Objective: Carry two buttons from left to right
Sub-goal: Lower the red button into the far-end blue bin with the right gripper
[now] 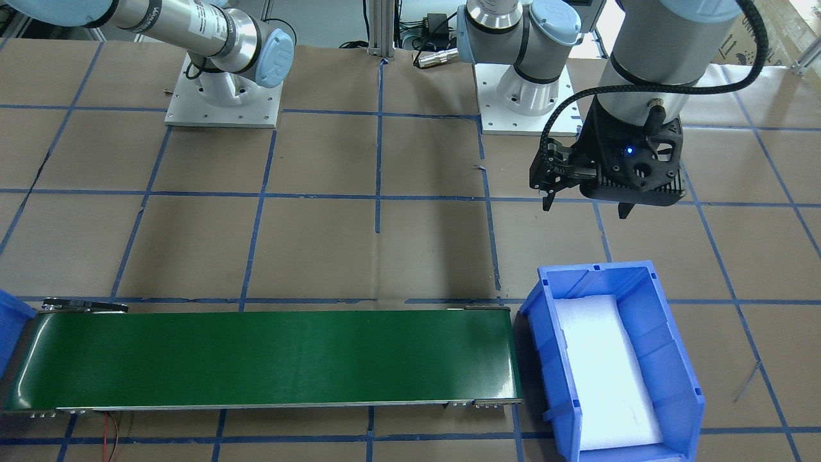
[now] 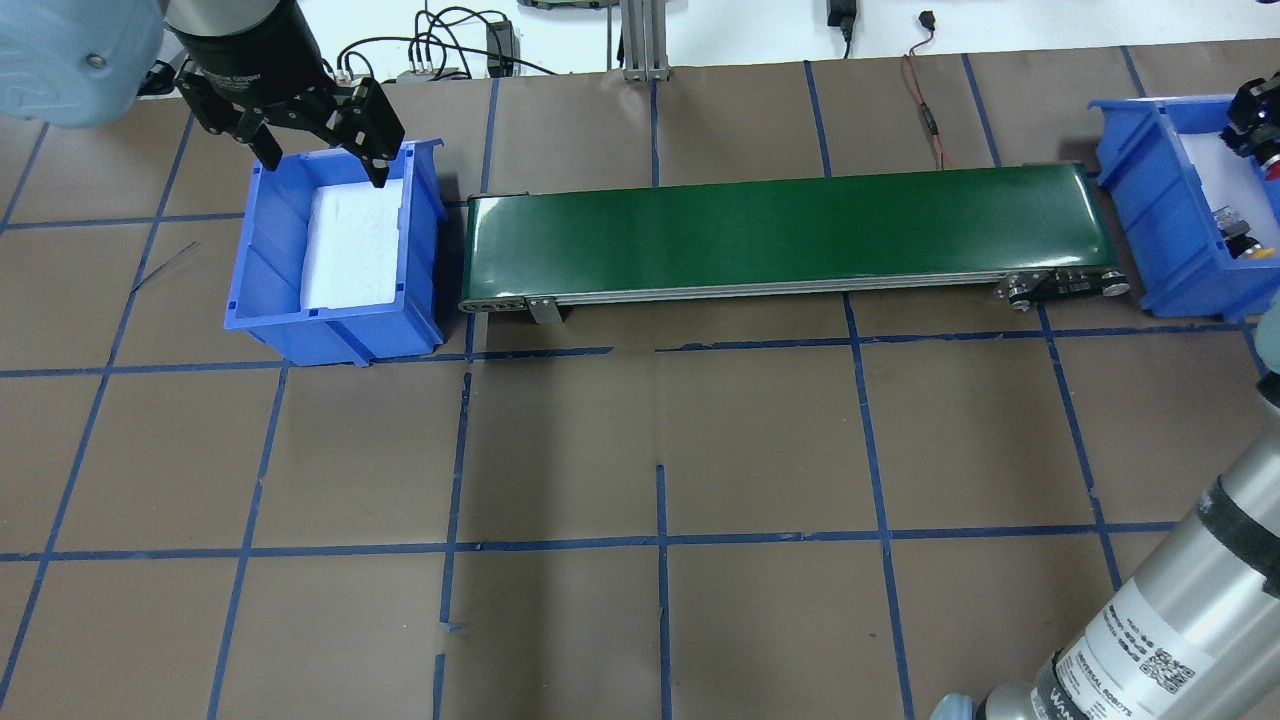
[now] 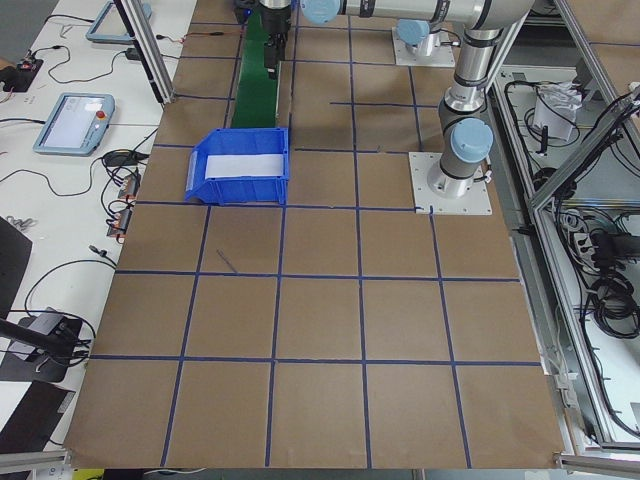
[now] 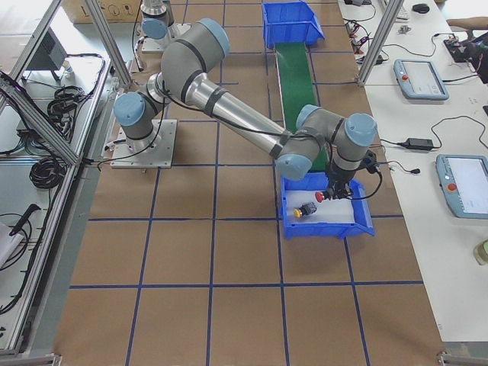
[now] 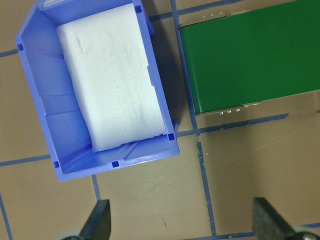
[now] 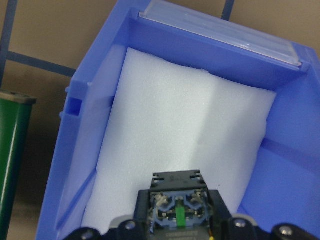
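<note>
1. Clearly, the left gripper (image 5: 184, 220) has no work at this moment. It hangs raised above the table close by the left bin (image 5: 116, 163), with its jaws spread wide and nothing between them. I judge it is parked there because nothing remains on this side to pick.
2. The left bin is blue and holds only a white foam pad (image 5: 112, 75); no button lies on it. The pad is probably there so that parts rest softly.
3. The green conveyor belt (image 2: 790, 225) lies between the two bins, with each end close to a bin, and its surface carries nothing. It seems placed so to bridge the stretch between the two arms.
4. The right bin (image 4: 328, 230) is also blue and padded with foam. The yellow button (image 4: 297, 213) lies on its side on the pad, so I count this one as delivered.
5. The right gripper (image 4: 332, 189) is low over the pad of this bin. Its jaws are closed on the red button (image 6: 177, 207), held by the contact block. The terminals of the block face the wrist camera, so the cap should point down toward the foam, near the yellow button. In my judgement only the release is left.
</note>
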You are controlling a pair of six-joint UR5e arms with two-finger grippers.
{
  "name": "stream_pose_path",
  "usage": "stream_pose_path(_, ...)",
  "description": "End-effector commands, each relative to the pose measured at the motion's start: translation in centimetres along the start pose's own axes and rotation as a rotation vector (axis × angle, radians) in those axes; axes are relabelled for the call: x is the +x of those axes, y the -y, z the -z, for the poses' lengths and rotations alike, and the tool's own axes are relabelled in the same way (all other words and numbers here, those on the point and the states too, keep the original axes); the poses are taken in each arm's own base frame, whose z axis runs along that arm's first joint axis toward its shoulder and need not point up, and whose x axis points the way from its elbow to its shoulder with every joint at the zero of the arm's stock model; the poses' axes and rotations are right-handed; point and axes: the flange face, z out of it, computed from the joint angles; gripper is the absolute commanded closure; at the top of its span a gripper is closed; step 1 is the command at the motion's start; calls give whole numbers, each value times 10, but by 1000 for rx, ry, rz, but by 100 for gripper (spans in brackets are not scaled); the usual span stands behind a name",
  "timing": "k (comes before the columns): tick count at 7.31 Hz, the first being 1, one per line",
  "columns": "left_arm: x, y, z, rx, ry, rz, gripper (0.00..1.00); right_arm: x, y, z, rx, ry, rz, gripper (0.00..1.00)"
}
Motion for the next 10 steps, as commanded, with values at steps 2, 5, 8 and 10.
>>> stream_pose_path(2, -1, 1, -1, 0, -3, 3, 0, 14, 22, -38, 24, 13, 7, 92)
stream_pose_path(5, -1, 2, -3, -4, -5, 4, 0, 16, 27, -61, 31, 15, 9, 92)
stream_pose_path(8, -1, 2, -3, -4, -5, 4, 0, 16, 26, -67, 22, 24, 7, 58)
stream_pose_path(10, 0, 2, -3, -2, -18, 4, 0, 18, 25, -71, 20, 26, 6, 54)
